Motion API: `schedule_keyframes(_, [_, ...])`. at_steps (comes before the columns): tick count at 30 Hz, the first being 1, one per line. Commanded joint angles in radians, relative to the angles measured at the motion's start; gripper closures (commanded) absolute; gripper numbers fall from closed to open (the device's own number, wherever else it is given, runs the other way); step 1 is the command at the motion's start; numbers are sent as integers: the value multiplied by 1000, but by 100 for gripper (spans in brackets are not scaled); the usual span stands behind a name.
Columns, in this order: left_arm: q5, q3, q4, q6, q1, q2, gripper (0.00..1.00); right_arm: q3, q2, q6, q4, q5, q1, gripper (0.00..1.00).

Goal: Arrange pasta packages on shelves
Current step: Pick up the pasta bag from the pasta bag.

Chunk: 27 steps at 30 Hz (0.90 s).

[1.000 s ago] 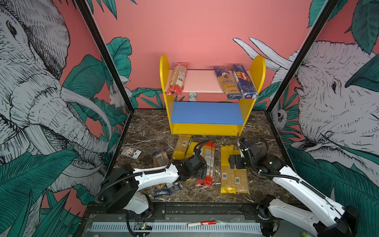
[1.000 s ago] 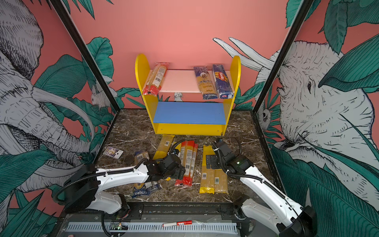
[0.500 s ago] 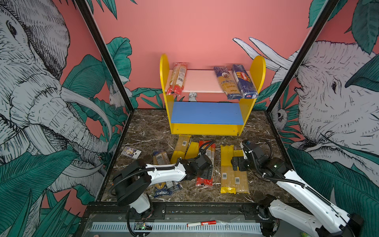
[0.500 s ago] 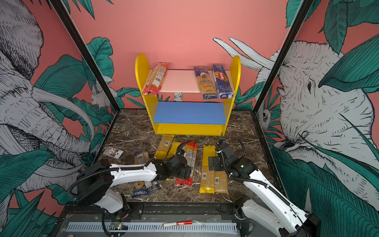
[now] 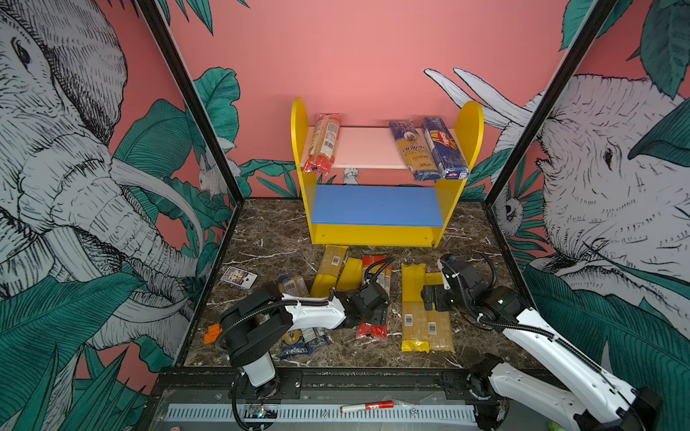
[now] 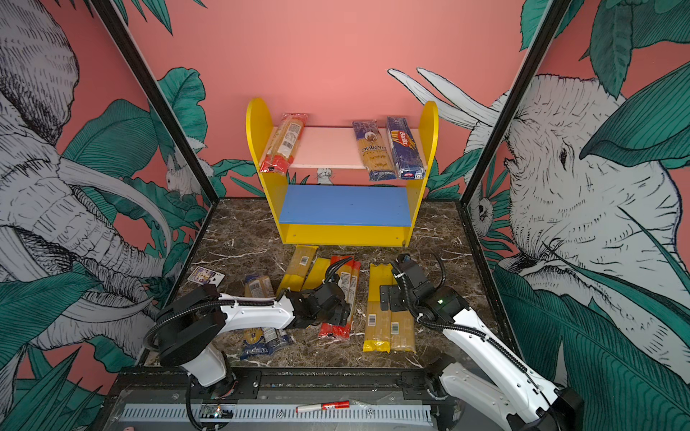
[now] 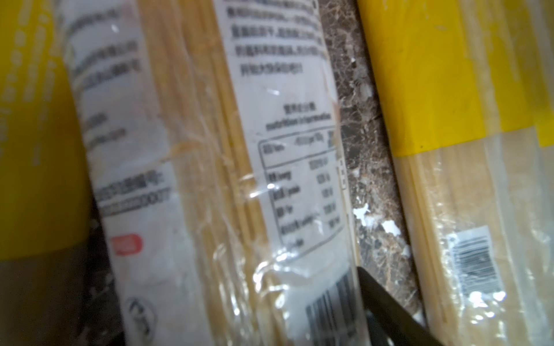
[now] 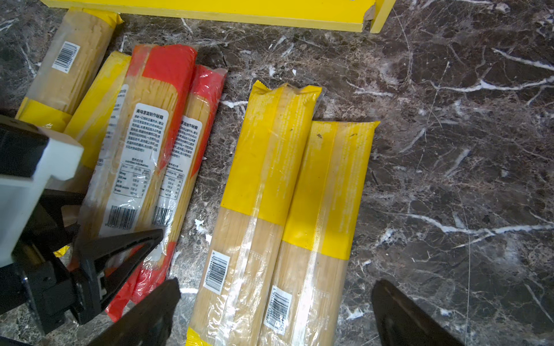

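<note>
three pasta packages [image 5: 412, 149] are resting on the pink top board [image 5: 366, 147] of the shelves [image 5: 377, 236]. the rest are lying on the marble table [image 5: 269, 231] in front. the blue board [image 5: 377, 205] is holding nothing.

the left gripper [image 5: 375, 317] is sitting low over the red-ended packs [image 8: 150, 143]. its fingers [image 8: 120, 248] are seeming to stand on each side of one pack, but i am not able to tell if they are pinching it. the right gripper [image 8: 277, 283] is hanging wide open above the two half-yellow packs [image 8: 284, 179].

these packs are looking light, long and thin. the wrap is looking shiny and slippery, and the sticks inside are probably snapping if bent. so holding one near its middle, across the narrow way, is looking best, so neither end is drooping.

the right wrist view is showing both left fingers and the labels sharply. the left wrist view is showing only one dark finger [image 7: 389, 311] by the pack's edge, all blurry. both top views are showing the whole shelves, while the right wrist view is catching just the yellow bottom edge.
</note>
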Motion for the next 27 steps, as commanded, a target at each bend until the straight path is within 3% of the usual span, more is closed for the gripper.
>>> schedule_keyframes(1, [13, -7, 8, -11, -4, 14, 45, 15, 8, -4, -8, 18, -5, 1])
schedule_keyframes(3, [7, -9, -1, -10, -4, 4, 62, 15, 13, -4, -7, 18, -5, 1])
schedule_keyframes(7, [-12, -3, -43, 11, -4, -20, 81, 18, 29, -5, 2, 14, -5, 1])
schedule_keyframes(12, [-23, 14, -86, 42, -4, -46, 85, 28, 44, -7, 5, 14, -6, 1])
schedule_keyframes(15, [-28, 21, -105, 51, -4, -64, 95, 36, 47, -8, 4, 13, -5, 1])
schedule_keyframes(18, [-35, 27, -126, 64, -4, -92, 99, 41, 49, -7, 4, 10, -6, 1])
schedule_keyframes(27, [-80, 52, -221, 110, -4, -232, 100, 54, 53, -10, 9, -8, -6, 1])
